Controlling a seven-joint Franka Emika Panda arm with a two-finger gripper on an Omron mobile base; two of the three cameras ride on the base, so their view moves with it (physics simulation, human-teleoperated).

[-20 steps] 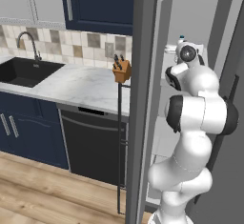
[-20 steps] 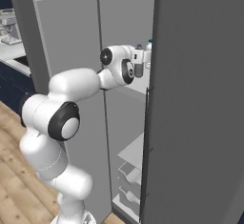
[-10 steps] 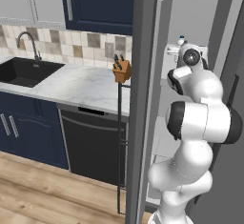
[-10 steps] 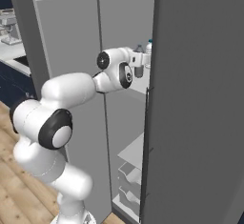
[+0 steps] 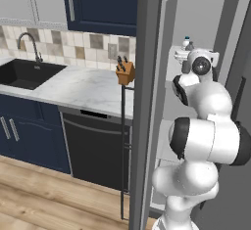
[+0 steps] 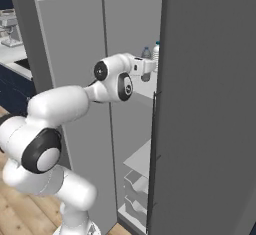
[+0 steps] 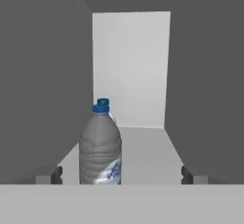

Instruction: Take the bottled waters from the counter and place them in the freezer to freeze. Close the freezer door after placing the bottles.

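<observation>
End effector (image 7: 121, 175) spread wide, holding nothing, inside freezer (image 6: 210, 104). Two bottled waters (image 7: 100, 147) upright on freezer shelf (image 7: 143, 147), one behind the other, between the fingertips (image 7: 56, 174). Freezer door (image 6: 75, 79) open.

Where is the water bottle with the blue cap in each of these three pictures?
Left base view: bottled water at upper right, behind the arm's head.
Right base view: bottle at top centre, beyond the gripper.
Hand view: bottle at lower centre, upright.
Shared landmark: the white freezer shelf beneath it.

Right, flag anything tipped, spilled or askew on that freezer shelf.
Nothing stands out. The front bottle stands upright on the freezer shelf, a second blue cap behind it. The open end effector is clear of both.
</observation>
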